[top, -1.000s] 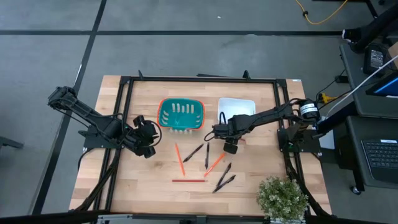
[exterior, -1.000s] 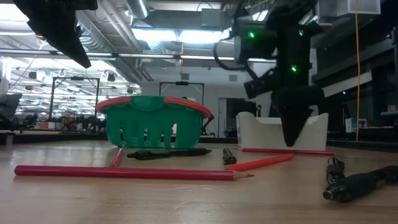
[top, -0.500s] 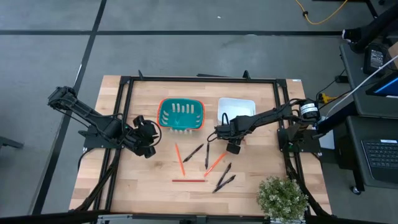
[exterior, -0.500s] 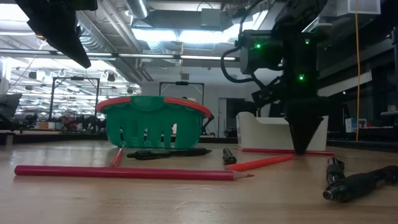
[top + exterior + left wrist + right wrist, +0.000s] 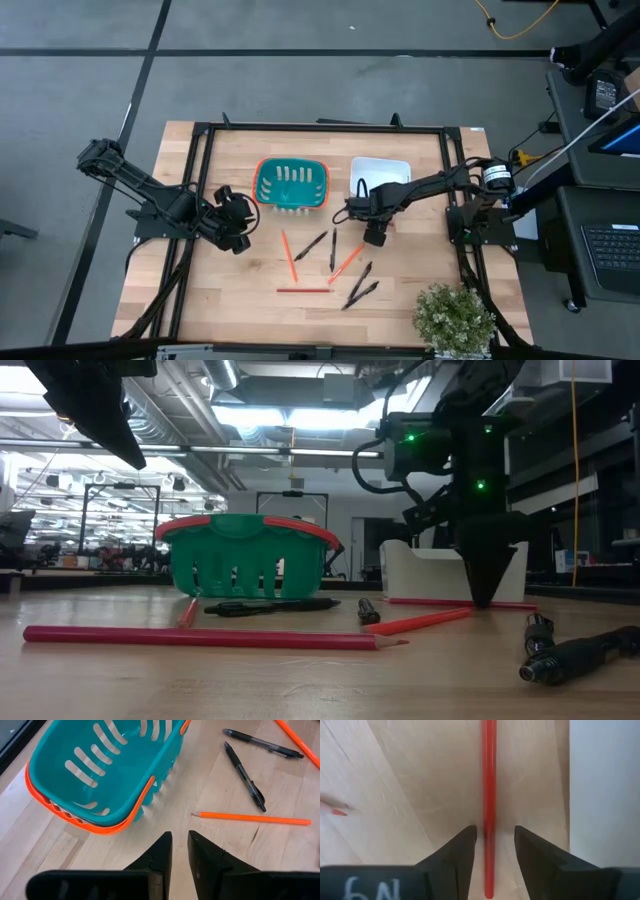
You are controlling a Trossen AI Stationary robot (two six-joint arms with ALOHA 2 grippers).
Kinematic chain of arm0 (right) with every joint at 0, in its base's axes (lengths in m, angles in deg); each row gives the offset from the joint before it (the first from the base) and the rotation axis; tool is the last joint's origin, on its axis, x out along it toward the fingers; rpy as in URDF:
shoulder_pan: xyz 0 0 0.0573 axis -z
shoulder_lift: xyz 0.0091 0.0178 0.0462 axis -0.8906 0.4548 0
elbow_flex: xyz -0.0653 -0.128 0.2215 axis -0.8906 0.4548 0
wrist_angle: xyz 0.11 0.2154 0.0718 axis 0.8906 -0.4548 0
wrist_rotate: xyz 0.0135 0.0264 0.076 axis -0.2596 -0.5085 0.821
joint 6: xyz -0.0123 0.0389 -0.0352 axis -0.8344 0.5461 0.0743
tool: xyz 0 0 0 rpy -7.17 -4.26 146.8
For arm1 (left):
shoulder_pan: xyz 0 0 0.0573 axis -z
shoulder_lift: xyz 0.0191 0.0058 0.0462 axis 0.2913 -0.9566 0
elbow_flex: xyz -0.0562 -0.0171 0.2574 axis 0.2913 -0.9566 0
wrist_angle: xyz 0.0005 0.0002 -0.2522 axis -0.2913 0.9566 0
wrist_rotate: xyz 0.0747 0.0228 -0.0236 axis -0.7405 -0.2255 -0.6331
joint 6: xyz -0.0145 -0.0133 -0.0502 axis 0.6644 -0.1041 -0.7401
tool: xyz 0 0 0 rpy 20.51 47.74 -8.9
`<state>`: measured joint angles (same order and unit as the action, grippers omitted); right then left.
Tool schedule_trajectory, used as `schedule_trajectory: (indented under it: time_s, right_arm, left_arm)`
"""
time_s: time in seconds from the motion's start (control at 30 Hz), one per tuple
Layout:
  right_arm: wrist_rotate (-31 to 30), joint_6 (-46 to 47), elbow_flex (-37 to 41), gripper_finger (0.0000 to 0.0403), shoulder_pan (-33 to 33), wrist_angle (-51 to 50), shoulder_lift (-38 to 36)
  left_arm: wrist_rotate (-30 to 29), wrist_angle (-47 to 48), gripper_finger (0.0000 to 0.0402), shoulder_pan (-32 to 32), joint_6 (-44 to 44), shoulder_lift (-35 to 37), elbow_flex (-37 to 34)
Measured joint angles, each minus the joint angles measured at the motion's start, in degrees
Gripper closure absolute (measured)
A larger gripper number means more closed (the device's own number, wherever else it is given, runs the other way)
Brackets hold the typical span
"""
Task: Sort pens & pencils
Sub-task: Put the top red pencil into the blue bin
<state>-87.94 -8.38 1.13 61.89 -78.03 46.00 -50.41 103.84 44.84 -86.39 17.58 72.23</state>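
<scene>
We see the right end effector (image 5: 492, 845) open astride a pencil (image 5: 489, 780) flat on the tabletop (image 5: 420, 780), holding nothing; closing off-centre may roll it away.

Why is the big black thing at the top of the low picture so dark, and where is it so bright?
Low view: ceiling lights glare behind, so the right arm reads as a silhouette. Right wrist view: the white bin is washed out beside the pencil.
</scene>
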Motion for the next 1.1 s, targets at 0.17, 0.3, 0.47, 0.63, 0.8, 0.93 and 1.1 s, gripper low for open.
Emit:
schedule_trajectory:
  time_s: [0.17,0.3,0.47,0.63,0.8,0.93,1.1]
  right_arm:
    - [2.5,0.3,0.0,0.0265,0.0,0.9,0.0]
    - [4.3,0.3,0.0,0.0281,0.0,1.7,0.0]
    - [4.7,0.3,0.0,0.0292,0.0,1.7,0.0]
    - [5.1,0.4,0.0,0.0287,0.0,1.7,0.0]
    - [6.5,1.8,0.0,0.0298,-0.2,2.2,0.0]
    - [7.7,2.8,0.0,0.0311,-1.1,3.1,0.0]
    - [10.4,4.7,-0.1,0.0318,-3.1,5.0,0.1]
  left_arm:
    - [0.0,0.0,0.0345,0.0,0.0,0.0,0.0]
    - [0.0,0.0,0.0345,0.0,0.0,0.0,0.0]
    - [0.0,0.0,0.0345,0.0,0.0,0.0,0.0]
    - [0.0,0.0,0.0345,0.0,0.0,0.0,0.0]
    - [0.0,0.0,0.0345,0.0,0.0,0.0,0.0]
    - [0.0,0.0,0.0345,0.0,0.0,0.0,0.0]
    - [0.0,0.0,0.0345,0.0,0.0,0.0,0.0]
